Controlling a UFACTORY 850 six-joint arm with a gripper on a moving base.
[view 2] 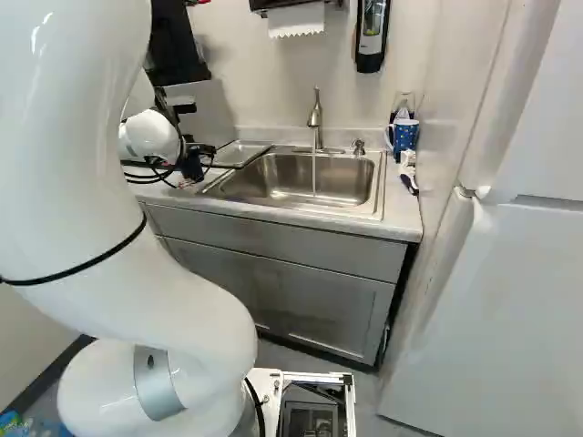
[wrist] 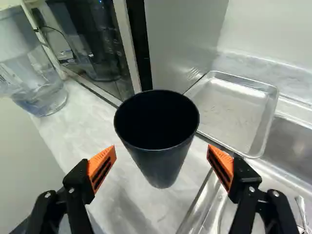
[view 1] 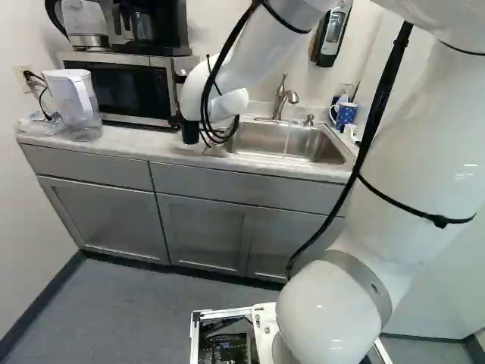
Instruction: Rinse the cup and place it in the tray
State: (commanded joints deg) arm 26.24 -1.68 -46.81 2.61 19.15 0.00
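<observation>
Gripper (view 2: pixel 191 170) with fingers spread apart. Ahead at 12 o'clock, between finger lines: black tapered cup (wrist: pixel 163 163), upright on countertop (wrist: pixel 92 126). From cup, at 2 o'clock: rectangular metal tray (wrist: pixel 236 112); at 3 o'clock: stainless sink (wrist: pixel 292 141); at 10 o'clock: water pitcher (wrist: pixel 36 80).

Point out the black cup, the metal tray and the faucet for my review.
Black cup (wrist: pixel 160 163): wrist view, on its outer wall below the rim.
Metal tray (wrist: pixel 233 111): wrist view, on its bare flat bottom.
Faucet (view 2: pixel 315 118): right base view, on its upright body.
</observation>
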